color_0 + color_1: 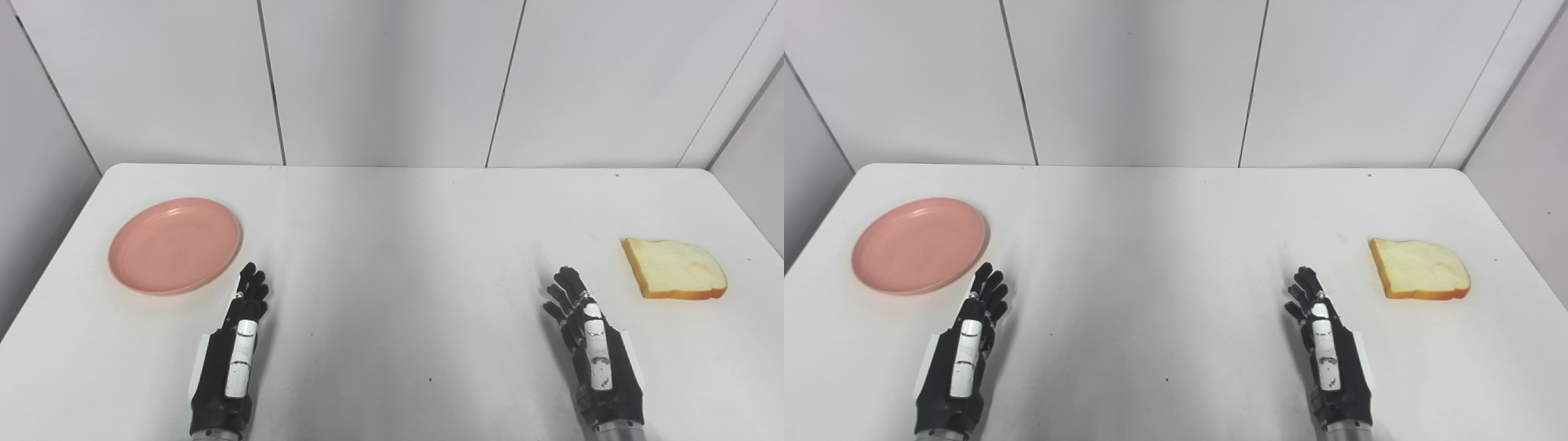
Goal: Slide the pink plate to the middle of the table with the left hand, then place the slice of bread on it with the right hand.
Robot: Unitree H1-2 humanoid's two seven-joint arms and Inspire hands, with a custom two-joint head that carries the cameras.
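Surface: smooth white rectangular table (392, 245) before grey panelled walls.
Left hand (236, 343): nearest, fingers extended and apart, holding nothing, just beside the plate.
Right hand (591, 343): likewise spread and empty, near the bread.
Plate: round pink plastic plate (176, 245), far left.
Bread: pale crusted slice of bread (675, 269), lying flat, far right.

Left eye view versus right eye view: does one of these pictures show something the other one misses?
Only the left eye view shows more of the grey wall panel on the left. Only the right eye view shows more of the wall on the right, plus a faint pinkish strip at its top edge. Both share everything else: the pink plate at the left of the white table, the slice of bread at the right, and the left hand and right hand, both open and holding nothing.
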